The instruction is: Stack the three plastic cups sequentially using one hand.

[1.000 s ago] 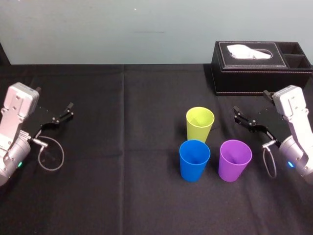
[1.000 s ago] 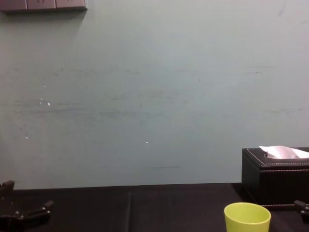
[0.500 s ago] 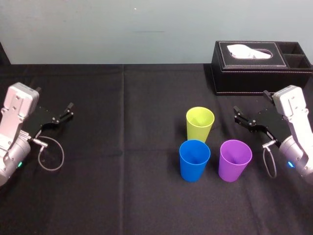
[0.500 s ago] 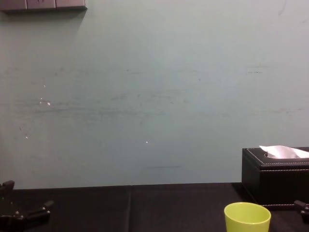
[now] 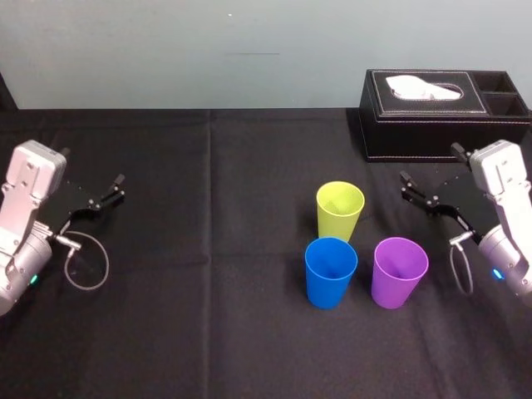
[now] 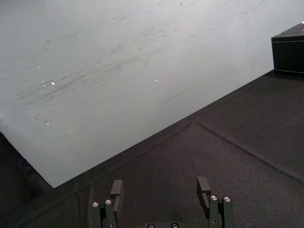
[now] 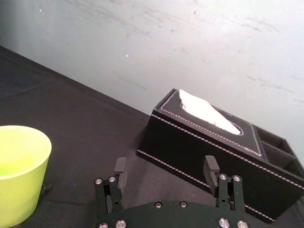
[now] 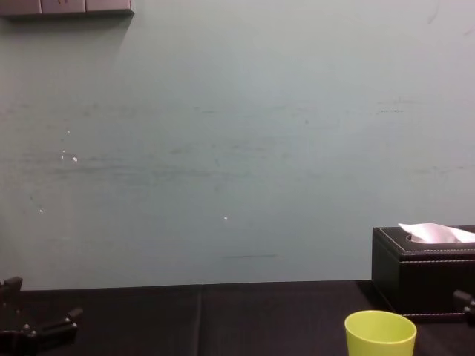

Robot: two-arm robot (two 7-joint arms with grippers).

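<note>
Three plastic cups stand upright and apart on the black cloth, right of centre: a yellow-green cup (image 5: pixel 340 209) at the back, a blue cup (image 5: pixel 331 272) in front of it and a purple cup (image 5: pixel 400 272) to the blue one's right. My right gripper (image 5: pixel 430 165) hovers open and empty to the right of the yellow-green cup and behind the purple one. In the right wrist view its fingers (image 7: pixel 165 164) are spread wide, with the yellow-green cup (image 7: pixel 21 171) off to one side. My left gripper (image 5: pixel 91 166) is parked far left, open (image 6: pixel 160 184) and empty.
A black tissue box (image 5: pixel 445 115) with white tissue stands at the back right, just behind the right gripper. The table carries a black cloth (image 5: pixel 208 316). A pale wall (image 8: pixel 237 148) rises behind the table.
The right gripper has lifted a little. The cups and the left arm have not moved.
</note>
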